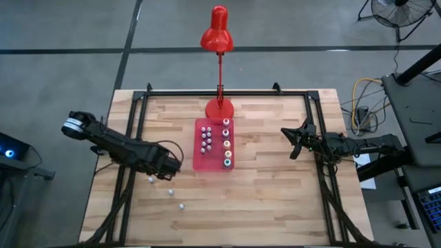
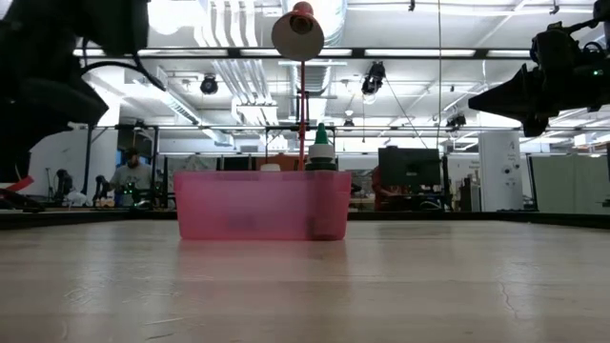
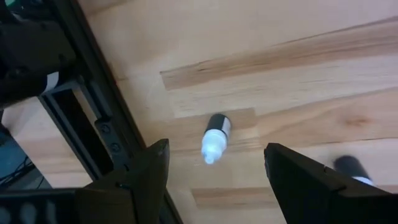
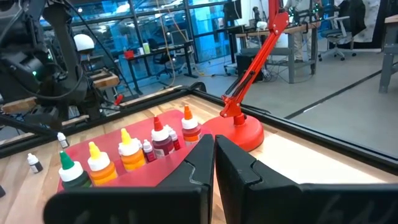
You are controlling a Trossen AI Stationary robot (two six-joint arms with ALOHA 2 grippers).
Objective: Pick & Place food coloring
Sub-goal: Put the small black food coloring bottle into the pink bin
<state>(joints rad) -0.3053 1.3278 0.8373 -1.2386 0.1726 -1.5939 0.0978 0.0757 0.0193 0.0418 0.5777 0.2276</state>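
Observation:
The flat red tray (image 1: pixel 213 160) sits mid-table with food coloring bottles standing in it: a row of bigger ones with teal (image 4: pixel 71 168), yellow (image 4: pixel 96 163), orange (image 4: pixel 130 152) and red (image 4: pixel 160 138) caps, and several smaller ones (image 1: pixel 205 141) beside them. Three small whitish-capped bottles are loose on the wood near the table's left near side (image 1: pixel 150 180) (image 1: pixel 171 193) (image 1: pixel 180 205). My left gripper (image 1: pixel 170 165) (image 3: pixel 216 163) is open and hovers over one such bottle (image 3: pixel 216 138), which stands upright. Another bottle (image 3: pixel 351 167) stands close by. My right gripper (image 1: pixel 292 142) (image 4: pixel 214 155) is shut and waits above the table to the right of the tray.
A red desk lamp (image 1: pixel 219 107) stands on its base just behind the tray, its head (image 2: pixel 297 30) high over the far edge. Black frame rails (image 1: pixel 134 131) run along the table's left and right sides. Bare wood (image 1: pixel 275 200) lies near and right of the tray.

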